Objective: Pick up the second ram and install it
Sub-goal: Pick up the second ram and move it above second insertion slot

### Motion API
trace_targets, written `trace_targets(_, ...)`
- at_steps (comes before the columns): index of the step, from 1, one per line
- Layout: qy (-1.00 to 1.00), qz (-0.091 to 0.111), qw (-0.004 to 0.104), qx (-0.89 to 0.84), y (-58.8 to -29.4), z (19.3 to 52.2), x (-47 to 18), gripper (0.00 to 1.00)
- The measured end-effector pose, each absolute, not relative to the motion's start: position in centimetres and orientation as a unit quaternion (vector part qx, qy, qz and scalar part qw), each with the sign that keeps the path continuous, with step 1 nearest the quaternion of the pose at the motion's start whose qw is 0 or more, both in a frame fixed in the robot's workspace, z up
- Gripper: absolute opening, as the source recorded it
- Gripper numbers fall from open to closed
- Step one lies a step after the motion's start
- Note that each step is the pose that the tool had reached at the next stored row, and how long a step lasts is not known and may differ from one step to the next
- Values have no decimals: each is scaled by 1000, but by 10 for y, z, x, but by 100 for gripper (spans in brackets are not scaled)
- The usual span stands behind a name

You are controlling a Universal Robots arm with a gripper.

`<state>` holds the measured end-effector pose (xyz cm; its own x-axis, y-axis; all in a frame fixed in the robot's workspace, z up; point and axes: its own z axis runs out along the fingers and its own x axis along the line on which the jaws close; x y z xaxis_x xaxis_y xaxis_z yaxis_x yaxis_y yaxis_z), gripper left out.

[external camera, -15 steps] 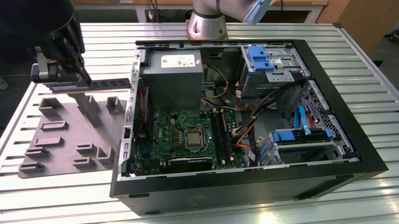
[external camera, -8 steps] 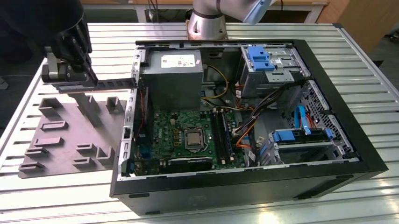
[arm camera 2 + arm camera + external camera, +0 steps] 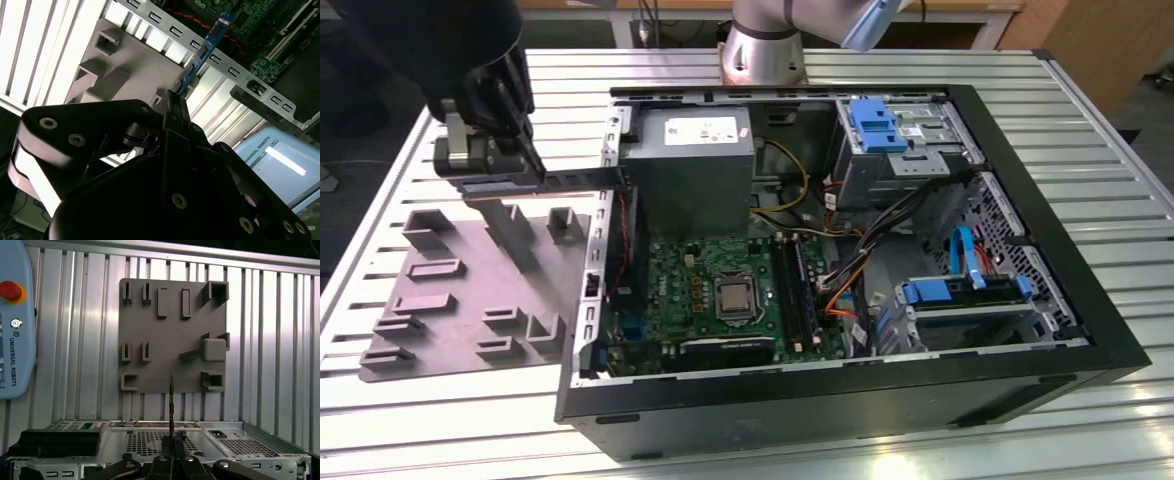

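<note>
The second ram (image 3: 594, 178) is a thin dark stick held level over the near wall of the open computer case, above the grey tray (image 3: 454, 300). My gripper (image 3: 531, 180) is shut on one end of it. In the second wrist view the ram (image 3: 202, 47) shows its blue-green board, reaching from the gripper (image 3: 175, 99) toward the case. In the first wrist view the ram (image 3: 171, 400) appears edge-on, sticking out from the gripper (image 3: 171, 444) over the tray (image 3: 170, 325). The green motherboard (image 3: 680, 290) with its long black slot rails (image 3: 790, 290) lies inside the case, apart from the ram.
The case holds a grey power supply (image 3: 687, 170), blue drive cages (image 3: 881, 125) and loose cables (image 3: 847, 270). The case's metal wall (image 3: 607, 220) stands between the tray and the motherboard. A teach pendant (image 3: 15, 320) lies on the slatted table beside the tray.
</note>
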<state>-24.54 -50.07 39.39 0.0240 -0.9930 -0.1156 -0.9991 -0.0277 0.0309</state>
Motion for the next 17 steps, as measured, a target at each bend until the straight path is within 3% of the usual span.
trace_targets(17, 697, 52, 29, -715, -501, 394, -226, 11)
